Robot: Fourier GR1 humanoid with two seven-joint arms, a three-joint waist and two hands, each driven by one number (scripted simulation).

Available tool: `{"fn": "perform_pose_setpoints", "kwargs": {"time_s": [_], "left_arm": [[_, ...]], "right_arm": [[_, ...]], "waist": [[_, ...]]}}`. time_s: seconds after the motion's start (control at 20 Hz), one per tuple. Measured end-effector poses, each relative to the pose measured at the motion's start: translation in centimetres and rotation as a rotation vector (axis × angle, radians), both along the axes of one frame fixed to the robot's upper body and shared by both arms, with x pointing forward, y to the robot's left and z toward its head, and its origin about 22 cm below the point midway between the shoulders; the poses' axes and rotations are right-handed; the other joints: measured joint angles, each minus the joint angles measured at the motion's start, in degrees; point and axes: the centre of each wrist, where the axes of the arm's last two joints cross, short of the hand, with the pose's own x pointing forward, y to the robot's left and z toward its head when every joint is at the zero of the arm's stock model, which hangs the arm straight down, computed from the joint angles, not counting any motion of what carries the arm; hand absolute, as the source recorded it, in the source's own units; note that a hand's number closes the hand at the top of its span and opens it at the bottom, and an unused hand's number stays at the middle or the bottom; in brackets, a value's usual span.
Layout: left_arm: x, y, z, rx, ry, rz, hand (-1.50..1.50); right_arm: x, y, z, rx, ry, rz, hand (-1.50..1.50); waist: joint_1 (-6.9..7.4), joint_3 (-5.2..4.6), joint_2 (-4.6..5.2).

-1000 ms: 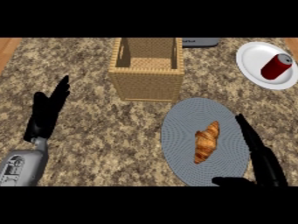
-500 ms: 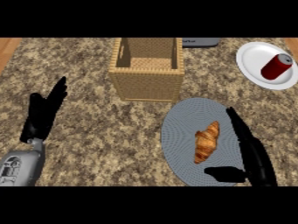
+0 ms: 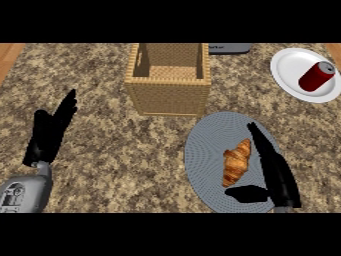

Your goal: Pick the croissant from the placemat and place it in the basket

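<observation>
A golden-brown croissant (image 3: 236, 163) lies on a round grey woven placemat (image 3: 206, 150) near the front edge of the speckled granite counter (image 3: 106, 145). The right hand (image 3: 275, 172) lies just beside the croissant's right side, fingers straight, thumb out below the pastry, holding nothing. The left hand (image 3: 51, 131) rests open by the counter's left edge. A square tan wicker basket (image 3: 168, 92) stands toward the back edge. At the back right corner, a red can (image 3: 316, 77) stands on a white round plate (image 3: 287, 65); no writing can be read.
</observation>
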Motion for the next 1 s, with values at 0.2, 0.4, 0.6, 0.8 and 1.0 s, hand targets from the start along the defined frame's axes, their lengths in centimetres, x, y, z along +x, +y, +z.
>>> {"fn": "perform_pose_setpoints", "kwargs": {"time_s": [0.2, 0.4, 0.6, 0.8, 1.0], "left_arm": [[0.6, 0.3, -0.1, -0.001, 0.002, 0.003, 0.0], [0.6, 0.0, 0.1, 0.004, 0.0, 0.004, 0.0], [0.5, 0.8, 0.3, 0.007, -0.004, 0.001, 0.0], [0.7, 0.1, -0.1, 0.005, -0.002, 0.001, 0.0], [0.4, 0.1, 0.0, 0.01, -0.004, -0.002, 0.0]], "right_arm": [[0.6, 0.8, -0.5, 0.008, 0.006, 0.0, -1.5], [1.2, 1.1, -1.6, 0.008, 0.008, -0.007, -1.5], [1.8, 1.7, -2.5, -0.009, 0.016, 0.007, 1.5], [1.7, 1.6, -3.0, -0.071, -0.018, 0.019, 1.5], [1.8, 1.3, -3.5, -0.139, -0.062, 0.021, 1.5]], "waist": [[-0.04, 0.0, 0.02], [-0.01, -0.01, 0.02], [0.02, -0.02, -0.01], [-0.04, -0.07, -0.08], [-0.01, -0.15, -0.17]]}}
